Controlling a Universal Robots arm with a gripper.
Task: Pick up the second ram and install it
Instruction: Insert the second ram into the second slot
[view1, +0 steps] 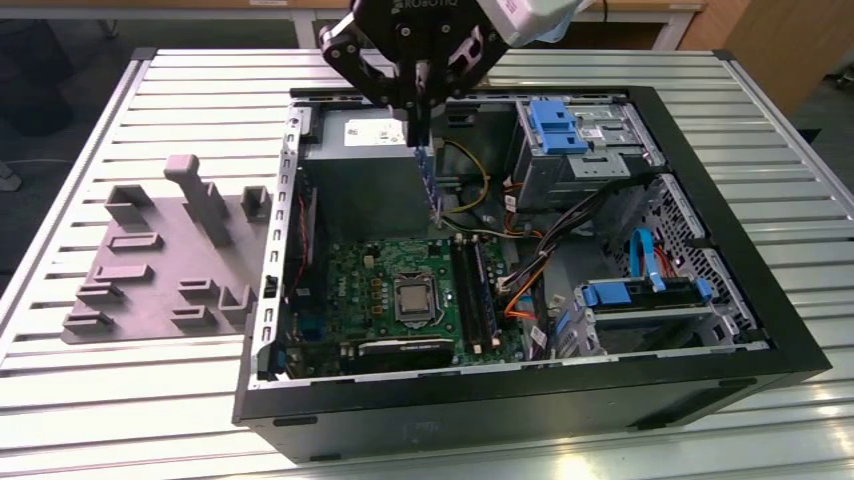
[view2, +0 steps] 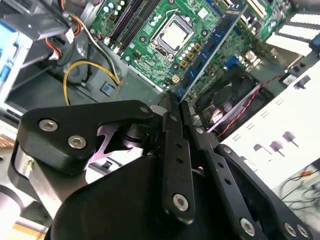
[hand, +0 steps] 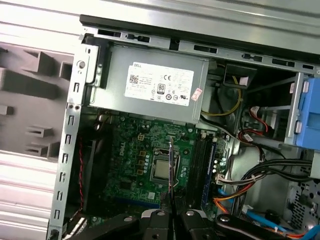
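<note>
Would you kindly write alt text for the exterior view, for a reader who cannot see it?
A black gripper holds the second ram, a blue-green stick hanging upright, above the green motherboard inside an open computer case. The case lies on a slatted metal table, with a grey parts holder at the exterior view's left.

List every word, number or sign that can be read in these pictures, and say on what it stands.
The white label on the power supply: "DELL", a CE sign and an 80 PLUS logo.
Housing above the gripper: "ROBOTIQ".
The second ram, held in the gripper: no legible marks.
</note>
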